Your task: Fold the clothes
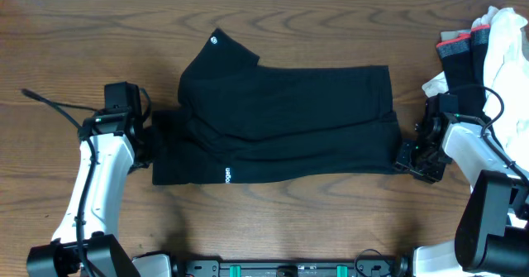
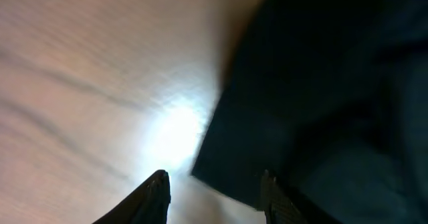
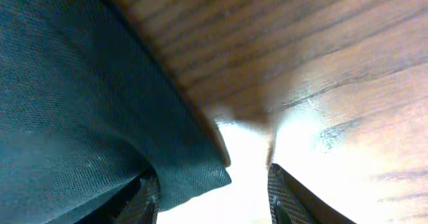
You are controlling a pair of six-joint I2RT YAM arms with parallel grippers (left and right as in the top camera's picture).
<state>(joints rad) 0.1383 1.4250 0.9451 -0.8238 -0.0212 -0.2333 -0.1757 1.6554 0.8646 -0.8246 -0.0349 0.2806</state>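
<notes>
Two grippers flank the black T-shirt (image 1: 281, 120), lying partly folded at the middle of the table (image 1: 83, 37). The left gripper (image 2: 214, 184) and right gripper (image 3: 210, 184) both stand with fingers parted, clamping nothing, a fabric edge lying loose between them. Probable hazard: a withdrawing finger snags that edge and drags the fold open.

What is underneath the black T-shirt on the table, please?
Only the wooden table shows around the T-shirt; its folded layers cover whatever lies beneath, so nothing else can be confirmed.
</notes>
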